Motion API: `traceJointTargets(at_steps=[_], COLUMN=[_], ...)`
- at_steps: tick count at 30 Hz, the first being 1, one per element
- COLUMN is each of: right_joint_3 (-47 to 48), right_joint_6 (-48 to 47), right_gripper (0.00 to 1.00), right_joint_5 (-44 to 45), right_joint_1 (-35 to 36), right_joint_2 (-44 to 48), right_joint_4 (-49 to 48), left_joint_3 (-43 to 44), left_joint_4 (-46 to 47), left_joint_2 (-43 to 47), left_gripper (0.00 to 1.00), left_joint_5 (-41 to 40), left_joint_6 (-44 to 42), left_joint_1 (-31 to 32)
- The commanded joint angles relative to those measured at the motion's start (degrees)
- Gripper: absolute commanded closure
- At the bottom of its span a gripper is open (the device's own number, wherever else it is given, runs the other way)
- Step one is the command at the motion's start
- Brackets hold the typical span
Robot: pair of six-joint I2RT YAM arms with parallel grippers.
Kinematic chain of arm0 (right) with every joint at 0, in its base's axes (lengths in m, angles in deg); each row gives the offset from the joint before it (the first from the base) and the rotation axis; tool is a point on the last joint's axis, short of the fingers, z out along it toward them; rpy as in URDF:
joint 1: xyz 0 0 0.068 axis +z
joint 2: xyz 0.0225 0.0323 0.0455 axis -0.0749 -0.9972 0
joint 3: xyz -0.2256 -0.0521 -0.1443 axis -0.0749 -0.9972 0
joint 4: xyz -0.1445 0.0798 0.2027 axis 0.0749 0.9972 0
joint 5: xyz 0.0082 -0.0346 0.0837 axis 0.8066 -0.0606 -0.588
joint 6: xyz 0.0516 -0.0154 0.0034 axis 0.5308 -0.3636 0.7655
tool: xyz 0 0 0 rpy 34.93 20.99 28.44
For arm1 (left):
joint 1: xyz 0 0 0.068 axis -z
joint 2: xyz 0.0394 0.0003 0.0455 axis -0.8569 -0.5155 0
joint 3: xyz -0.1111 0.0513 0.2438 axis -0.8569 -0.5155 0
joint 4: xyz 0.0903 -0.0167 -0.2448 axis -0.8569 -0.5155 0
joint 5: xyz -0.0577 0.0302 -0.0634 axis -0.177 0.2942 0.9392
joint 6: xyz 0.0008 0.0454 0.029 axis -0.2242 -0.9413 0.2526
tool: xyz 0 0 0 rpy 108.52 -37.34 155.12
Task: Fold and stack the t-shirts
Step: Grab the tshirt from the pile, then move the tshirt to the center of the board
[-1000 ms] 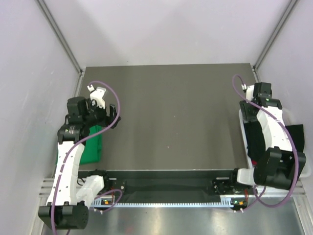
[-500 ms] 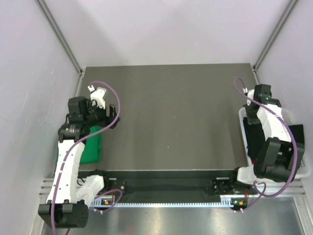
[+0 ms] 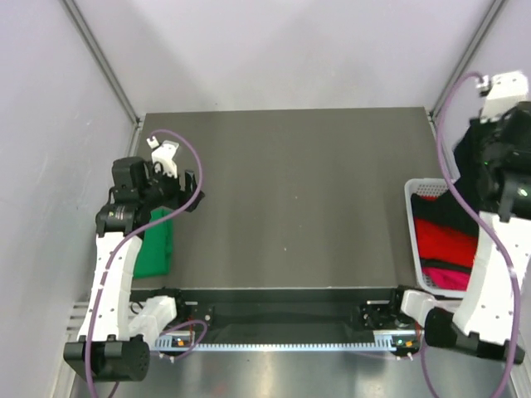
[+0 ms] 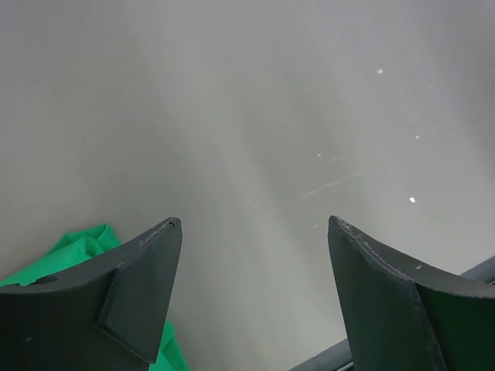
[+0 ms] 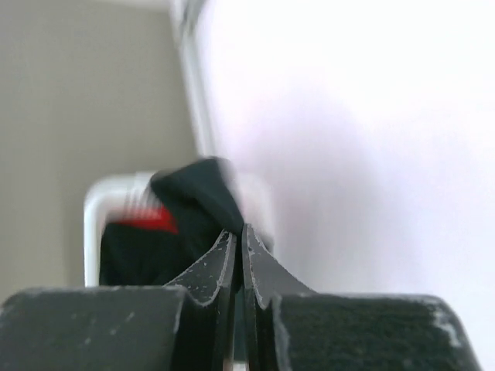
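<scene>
My right gripper (image 5: 238,229) is shut on a fold of the black t-shirt (image 5: 193,199), which hangs from the closed fingertips above the white mesh basket (image 5: 99,202). From above, the right arm is raised high at the right wall, and the black t-shirt (image 3: 465,166) dangles over the basket (image 3: 412,192). A red t-shirt (image 3: 444,236) and a pink one (image 3: 448,278) lie inside it. My left gripper (image 4: 255,224) stands open over the bare table with nothing between its fingers. The green t-shirt (image 4: 73,249) lies just to its left, folded at the table's left edge (image 3: 153,249).
The grey table (image 3: 290,199) stretches between the two arms. Pale walls and metal rails close in the left, right and back sides. A black cable rail (image 3: 282,311) runs along the near edge between the arm bases.
My right gripper has shut on the black t-shirt in the basket and lifted it high, uncovering the red and pink shirts. The left arm has barely shifted.
</scene>
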Motion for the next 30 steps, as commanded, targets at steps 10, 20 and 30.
traceJointTargets(at_steps=[10, 20, 30], right_joint_3=[36.9, 31.5, 1.8], right_joint_6=[0.8, 28.5, 6.8], right_gripper=[1.00, 1.00, 0.87], right_joint_5=[-34.4, -52.5, -40.8], right_joint_1=[1.8, 1.8, 18.0], right_joint_2=[-1.9, -3.1, -17.8], right_joint_4=[-9.4, -28.7, -15.9], left_joint_3=[7.6, 5.4, 3.4], left_joint_4=[2.7, 2.5, 1.7], left_joint_2=[-2.2, 0.2, 1.4], left_gripper=[0.23, 0.27, 0.33], left_joint_5=[6.4, 6.1, 11.0], left_joint_6=[3.0, 2.0, 1.4], left_joint_1=[-0.2, -0.2, -0.2])
